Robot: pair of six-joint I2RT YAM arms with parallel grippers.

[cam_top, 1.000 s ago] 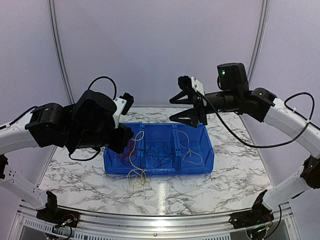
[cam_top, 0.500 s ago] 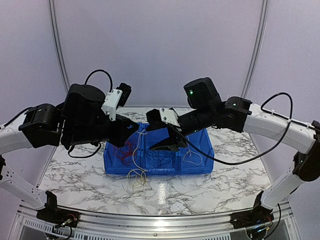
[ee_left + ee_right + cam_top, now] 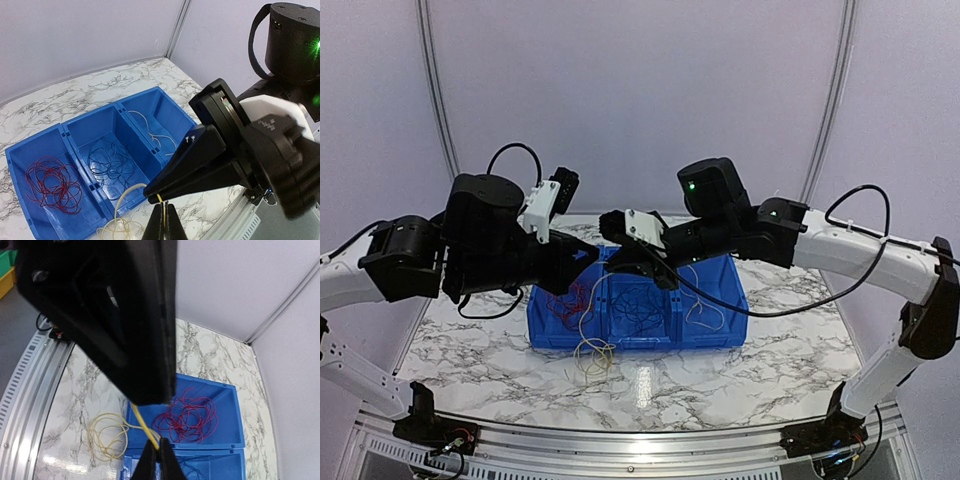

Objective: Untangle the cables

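Pinched yellow cable [image 3: 145,426] in left gripper [image 3: 163,211], jaws pressed together. Squeezed the same strand in right gripper [image 3: 156,450], fingers tight against it, tip to tip with the left. Followed it down to loops on table [image 3: 100,82] just before bin [image 3: 85,125], cut off at the left wrist view's edge. Found red cable [image 3: 52,182] in the left compartment, blue cable [image 3: 110,165] middle, white cable [image 3: 155,140] right. Could not make out the pinch from above.

Both arms reach inward above the tabletop, the left from nine o'clock, the right from three, elbows raised. The left tool [image 3: 590,256] and right tool [image 3: 616,265] meet tip to tip, each pinched closed, seemingly on one yellow cable [image 3: 131,189].
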